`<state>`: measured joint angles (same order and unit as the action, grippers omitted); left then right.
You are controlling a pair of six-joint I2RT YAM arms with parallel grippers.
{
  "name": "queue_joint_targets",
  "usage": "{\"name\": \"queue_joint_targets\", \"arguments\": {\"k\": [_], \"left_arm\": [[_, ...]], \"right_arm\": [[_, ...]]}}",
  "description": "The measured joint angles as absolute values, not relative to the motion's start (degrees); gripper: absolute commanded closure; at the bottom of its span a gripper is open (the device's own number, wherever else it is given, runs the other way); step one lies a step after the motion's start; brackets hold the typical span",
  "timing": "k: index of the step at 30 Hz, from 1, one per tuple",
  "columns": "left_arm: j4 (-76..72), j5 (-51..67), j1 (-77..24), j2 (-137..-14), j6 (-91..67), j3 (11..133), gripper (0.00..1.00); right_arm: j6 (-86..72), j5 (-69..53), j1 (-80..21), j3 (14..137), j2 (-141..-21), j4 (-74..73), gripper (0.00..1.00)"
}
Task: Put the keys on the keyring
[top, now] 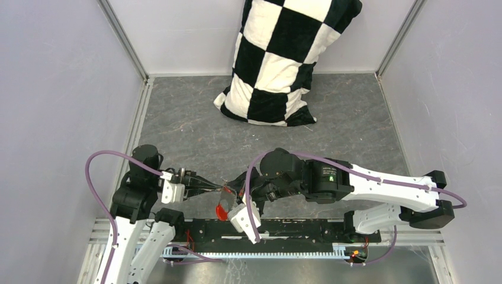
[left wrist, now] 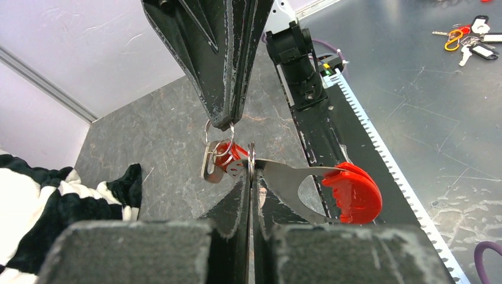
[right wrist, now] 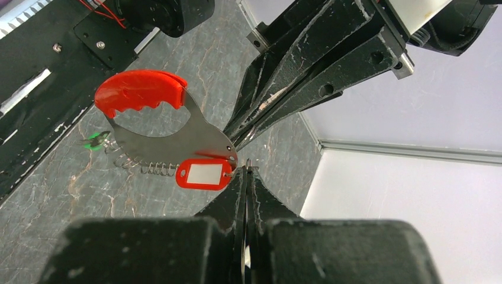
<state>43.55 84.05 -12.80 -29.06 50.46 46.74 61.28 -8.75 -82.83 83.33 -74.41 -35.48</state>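
Note:
Both grippers meet above the table's near edge, tip to tip. My left gripper [left wrist: 251, 170] [top: 218, 188] is shut on a thin wire ring of the keyring [left wrist: 251, 155]. The keyring's grey fob with its red grip [left wrist: 352, 192] [right wrist: 142, 92] [top: 222, 211] sticks out sideways from that ring. My right gripper [right wrist: 246, 171] [top: 234, 190] is shut on another small wire ring [left wrist: 219, 134]. The red key [right wrist: 204, 174] [left wrist: 228, 152] tag, white-faced, hangs beside that ring. A stretched coil of wire [right wrist: 148, 167] runs from it to the blurred green-headed key [right wrist: 92, 141].
A black-and-white checkered pillow [top: 278, 59] [left wrist: 47, 201] lies at the back of the grey table [top: 189, 130]. The black base rail [top: 272, 228] runs just below the grippers. White walls close in both sides. A separate bunch of keys [left wrist: 470, 41] lies beyond the rail.

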Motion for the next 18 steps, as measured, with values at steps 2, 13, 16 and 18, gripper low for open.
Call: {"name": "queue_joint_targets", "arguments": {"k": [2,13,16,18], "left_arm": [[43.55,84.05,-12.88,-29.06,50.46,46.74,0.98],[43.55,83.48,-12.88,-29.06,50.41,46.74,0.98],[43.55,82.94,-12.91,-29.06,50.39,46.74,0.98],[43.55,82.61,-12.88,-29.15,50.37,46.74,0.98]], "right_arm": [[61.45,-8.78,-82.83,83.46,-74.48,-35.73,1.0],[61.91,-9.61,-82.83,84.79,-75.24,-37.19,1.0],[62.02,-10.07,-82.83,85.1,-75.4,-37.21,1.0],[62.04,-10.28,-82.83,85.34,-75.72,-37.43,1.0]]}}
